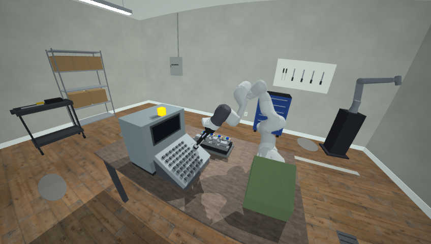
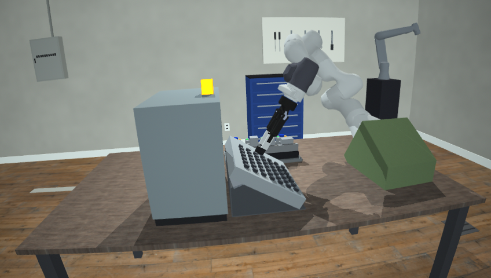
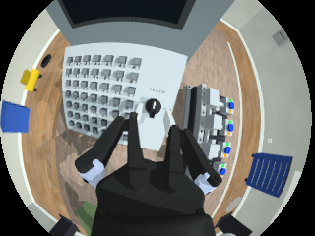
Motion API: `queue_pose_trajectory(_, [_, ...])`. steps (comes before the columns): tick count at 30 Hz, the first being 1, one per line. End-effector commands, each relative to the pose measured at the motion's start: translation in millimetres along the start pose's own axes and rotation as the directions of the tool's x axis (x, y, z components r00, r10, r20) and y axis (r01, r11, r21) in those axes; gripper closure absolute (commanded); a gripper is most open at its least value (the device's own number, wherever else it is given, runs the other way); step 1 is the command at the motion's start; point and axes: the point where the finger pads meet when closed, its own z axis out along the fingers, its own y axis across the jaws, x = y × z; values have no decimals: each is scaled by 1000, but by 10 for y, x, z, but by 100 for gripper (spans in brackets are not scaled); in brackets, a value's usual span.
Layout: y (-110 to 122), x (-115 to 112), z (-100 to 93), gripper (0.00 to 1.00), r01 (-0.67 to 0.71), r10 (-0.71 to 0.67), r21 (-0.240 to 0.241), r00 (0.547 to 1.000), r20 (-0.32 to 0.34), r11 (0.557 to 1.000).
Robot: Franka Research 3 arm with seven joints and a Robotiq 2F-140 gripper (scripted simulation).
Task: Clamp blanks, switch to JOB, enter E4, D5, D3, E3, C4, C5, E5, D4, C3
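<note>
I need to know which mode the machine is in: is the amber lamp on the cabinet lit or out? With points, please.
Lit: the amber lamp (image 1: 161,111) (image 2: 206,86) glows bright yellow.

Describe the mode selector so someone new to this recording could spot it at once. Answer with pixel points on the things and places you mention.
Find the big grey cabinet (image 1: 137,135) (image 2: 180,154) on the table, then the sloping key panel (image 1: 160,155) (image 2: 268,182) (image 3: 162,64) at its front. Beside the keys, just below the printed word TEACH, sits the selector (image 3: 153,106). It is a round black knob with a white mark, larger than any of the small square keys in rows next to it.
</note>
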Motion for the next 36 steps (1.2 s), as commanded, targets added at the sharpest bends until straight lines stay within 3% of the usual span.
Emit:
queue_pose_trajectory(1, [-7, 8, 12, 67, -4, 4, 2, 1000, -2, 1000])
queue_pose_trajectory(36, [-7, 9, 179, 67, -4, 4, 2, 1000, -2, 1000])
